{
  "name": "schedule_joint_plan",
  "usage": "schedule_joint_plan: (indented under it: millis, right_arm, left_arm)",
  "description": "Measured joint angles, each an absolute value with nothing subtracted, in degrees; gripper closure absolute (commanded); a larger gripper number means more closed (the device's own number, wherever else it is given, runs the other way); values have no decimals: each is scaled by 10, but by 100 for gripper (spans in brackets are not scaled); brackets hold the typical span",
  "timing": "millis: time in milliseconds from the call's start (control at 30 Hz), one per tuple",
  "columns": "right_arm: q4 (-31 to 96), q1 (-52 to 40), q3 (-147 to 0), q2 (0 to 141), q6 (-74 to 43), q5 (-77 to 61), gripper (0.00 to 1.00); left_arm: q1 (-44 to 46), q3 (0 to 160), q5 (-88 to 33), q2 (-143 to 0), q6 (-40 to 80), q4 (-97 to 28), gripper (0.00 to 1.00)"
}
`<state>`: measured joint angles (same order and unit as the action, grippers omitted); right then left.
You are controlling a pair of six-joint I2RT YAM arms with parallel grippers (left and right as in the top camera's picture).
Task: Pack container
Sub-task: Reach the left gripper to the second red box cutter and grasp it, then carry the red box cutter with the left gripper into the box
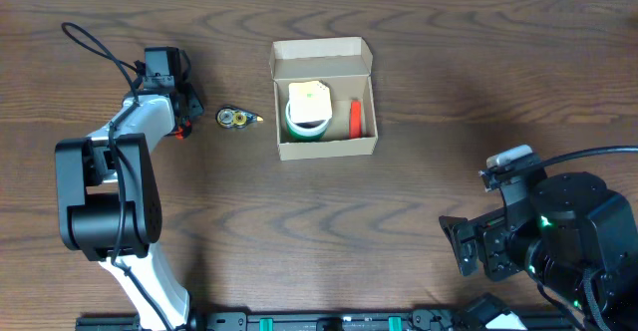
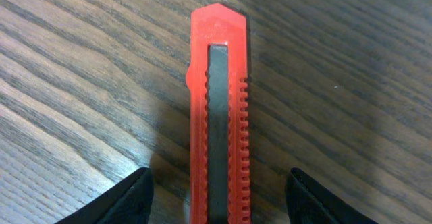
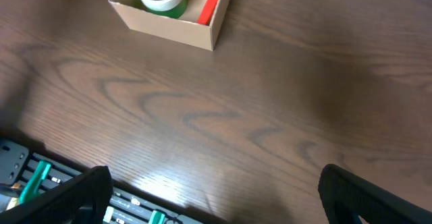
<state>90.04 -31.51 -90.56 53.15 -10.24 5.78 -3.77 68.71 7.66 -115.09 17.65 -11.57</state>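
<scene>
- Left pincer [image 2: 219,183]: released. The jaws stand wide w/ a red cutter [image 2: 217,116] lying flat btwn them, table showing on both sides, so nothing is clamped yet.
- Why so: the cutter's long axis runs straight ahead from the pincer, so the fingers would close on its narrow sides. Looks like a lined-up pre-grasp, prob. the next item to pack.
- Cutter lies flat on the wood and is thin, so fingers likely need to go low. Risk of scraping the table or pinching only the top edge.
- Right pincer [image 3: 214,177]: released, jaws fully apart, holding nothing, parked over bare table. Prob. kept back so it doesn't crowd the box.
- Container [image 1: 327,149]: off to the left pincer's right side, well apart; ahead and to the left of the right pincer. Flap lid is open and folded back on the far side, so the mouth is free for drop-ins.
- Already inside: a green/white tape roll [image 1: 309,112] and, beside it, a red piece [image 1: 355,118] along one wall. Remaining room looks tight for a long cutter.
- In the way: a small yellowish item [image 1: 237,118] sits btwn the left pincer and the container, right on the carry path. Looks like a correction-tape dispenser. Lifting the cutter over it seems safer than sliding.
</scene>
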Motion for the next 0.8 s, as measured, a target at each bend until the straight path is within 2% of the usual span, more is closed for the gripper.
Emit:
schedule_joint_plan:
  millis: [133, 400, 700, 800]
  right_arm:
    - [900, -315, -906, 531, -102, 58, 1]
    - [900, -315, -906, 531, -102, 58, 1]
    - [900, -315, -906, 531, -102, 58, 1]
    - [900, -315, -906, 531, -102, 58, 1]
  left_arm:
    - [-38, 687, 75, -1152, 178, -115, 56]
    - [-37, 687, 74, -1152, 173, -117, 78]
    - [-38, 691, 72, -1150, 168, -132, 91]
    - [-38, 691, 67, -1145, 169, -144, 93]
